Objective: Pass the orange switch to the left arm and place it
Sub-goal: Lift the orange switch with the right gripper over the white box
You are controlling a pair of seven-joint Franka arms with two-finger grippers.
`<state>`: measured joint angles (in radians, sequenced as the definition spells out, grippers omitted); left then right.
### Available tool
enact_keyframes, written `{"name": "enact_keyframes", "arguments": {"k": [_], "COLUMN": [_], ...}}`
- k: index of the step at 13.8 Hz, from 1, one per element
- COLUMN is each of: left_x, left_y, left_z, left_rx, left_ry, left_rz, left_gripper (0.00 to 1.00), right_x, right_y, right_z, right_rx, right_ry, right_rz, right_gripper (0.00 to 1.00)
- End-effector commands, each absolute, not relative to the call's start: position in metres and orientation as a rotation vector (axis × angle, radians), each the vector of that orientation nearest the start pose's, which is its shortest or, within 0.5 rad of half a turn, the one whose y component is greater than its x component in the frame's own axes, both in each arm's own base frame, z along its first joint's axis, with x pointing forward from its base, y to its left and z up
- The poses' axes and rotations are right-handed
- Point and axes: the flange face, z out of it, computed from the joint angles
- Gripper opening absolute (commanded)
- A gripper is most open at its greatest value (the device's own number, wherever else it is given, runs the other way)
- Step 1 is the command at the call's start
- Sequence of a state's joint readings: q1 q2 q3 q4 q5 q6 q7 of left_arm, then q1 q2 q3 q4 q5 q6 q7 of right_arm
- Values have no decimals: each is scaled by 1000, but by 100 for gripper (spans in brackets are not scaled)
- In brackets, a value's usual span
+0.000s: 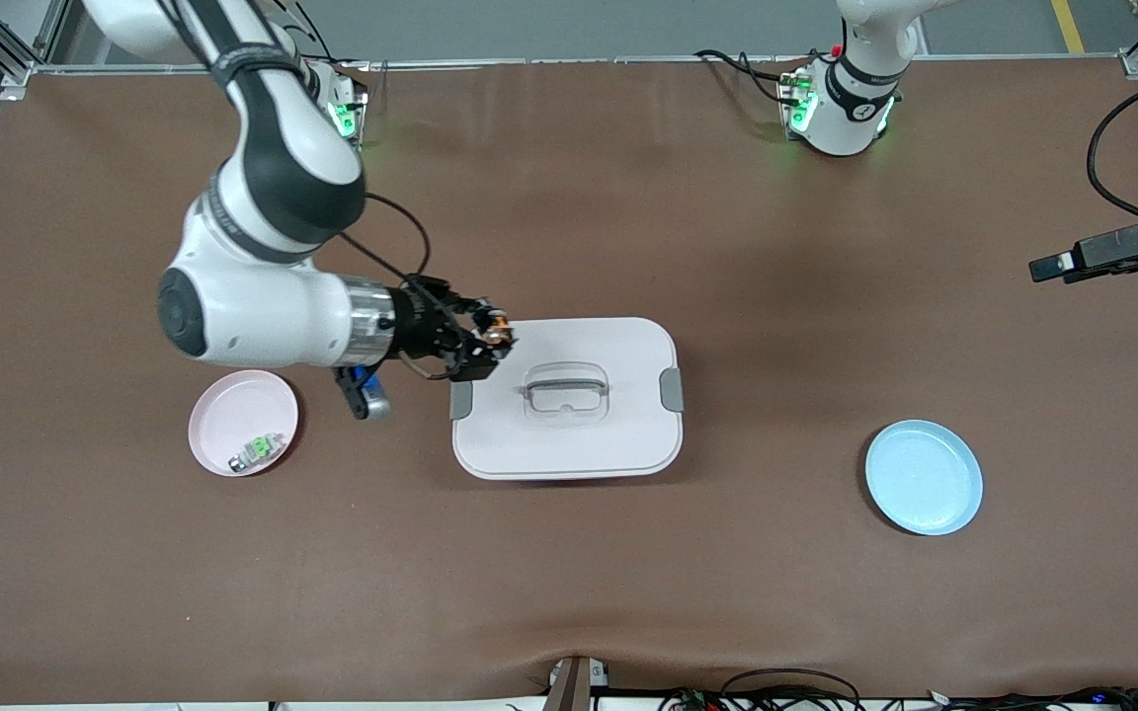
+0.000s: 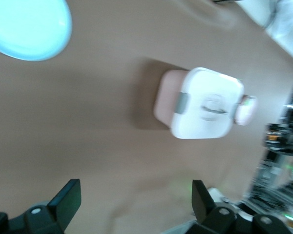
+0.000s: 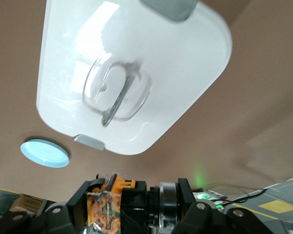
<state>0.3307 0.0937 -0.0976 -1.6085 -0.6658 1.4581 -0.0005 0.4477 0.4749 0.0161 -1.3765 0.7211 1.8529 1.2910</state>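
Observation:
My right gripper (image 1: 483,348) is shut on the orange switch (image 1: 497,331), a small black part with an orange body, and holds it in the air over the edge of the white box (image 1: 579,434) at the right arm's end. In the right wrist view the switch (image 3: 112,200) sits clamped between the fingers, with the box lid (image 3: 151,63) and its grey handle below. My left gripper (image 2: 134,202) is open and empty, high above the table; the box (image 2: 205,122) shows small below it. The left arm's base (image 1: 841,99) and gripper show in the front view.
A pink plate (image 1: 228,405) holding a small green-and-silver part (image 1: 258,449) lies toward the right arm's end. A blue plate (image 1: 923,477) lies toward the left arm's end. My left gripper (image 1: 1112,252) juts in over the table edge there.

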Motion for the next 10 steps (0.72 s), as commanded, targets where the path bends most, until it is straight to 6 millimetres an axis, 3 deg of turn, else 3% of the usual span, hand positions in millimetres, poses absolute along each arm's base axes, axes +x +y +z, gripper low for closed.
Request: {"name": "enact_keyframes", "arguments": {"k": [1, 4, 7, 10], "left_x": [549, 523, 522, 523], "left_y": [35, -11, -57, -113], "left_z": [572, 564, 560, 559], "left_rx": [2307, 2190, 2177, 2188], "left_ry": [348, 455, 459, 547], "left_rz": [-154, 16, -13, -40], "left_gripper": [100, 100, 100, 100], "right_x": [611, 611, 594, 583], "right_y": [398, 446, 479, 500], "right_z": [472, 477, 475, 475], "right_rx": [-2150, -2067, -2032, -1994], "right_ry": [1375, 1455, 1491, 1561], "right_rz": [764, 777, 768, 797], "right_gripper": [0, 0, 0, 0]}}
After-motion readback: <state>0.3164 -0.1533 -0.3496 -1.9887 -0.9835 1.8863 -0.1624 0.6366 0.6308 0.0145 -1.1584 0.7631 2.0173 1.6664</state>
